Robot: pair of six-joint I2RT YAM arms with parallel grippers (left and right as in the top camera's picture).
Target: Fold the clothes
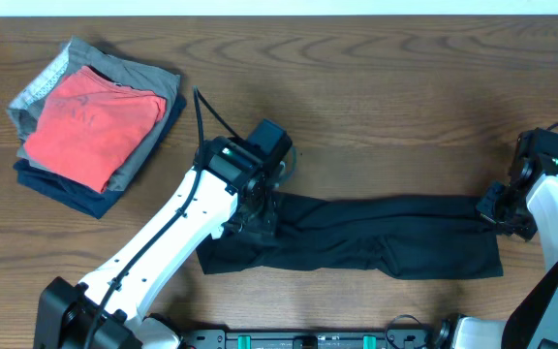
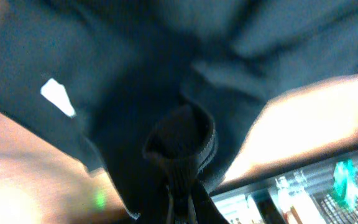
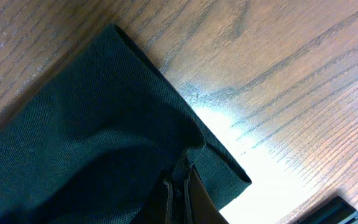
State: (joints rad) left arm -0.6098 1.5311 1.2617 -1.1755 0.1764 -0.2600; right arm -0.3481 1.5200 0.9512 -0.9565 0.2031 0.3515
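Both end effectors are closed on the black shirt (image 1: 376, 237). The left end effector (image 1: 260, 206) pinches a bunched fold towards its left end, and the right end effector (image 1: 493, 207) grips its far right corner. The shirt lies as a long, narrow band across the near middle of the tabletop (image 1: 376, 87), stretched between the two arms.

Only the overhead view gives that whole outline. The right wrist view alone shows the weave, a straight hemmed edge and a corner of cloth lying on the wood, with the closed fingers (image 3: 194, 193) biting a fold. The left wrist view is blurred. It shows a hump of dark cloth above the fingers and a small white patch (image 2: 57, 97) that I cannot read.

From above, the left arm covers the shirt's far left part. Sleeves and collar cannot be told apart, and the right arm is cut off at the frame edge.

Bare wood shows far of the shirt. The stack of folded garments (image 1: 95, 131), red on top, sits far left, well apart from it. The shirt's near edge lies close to the tabletop's near edge.
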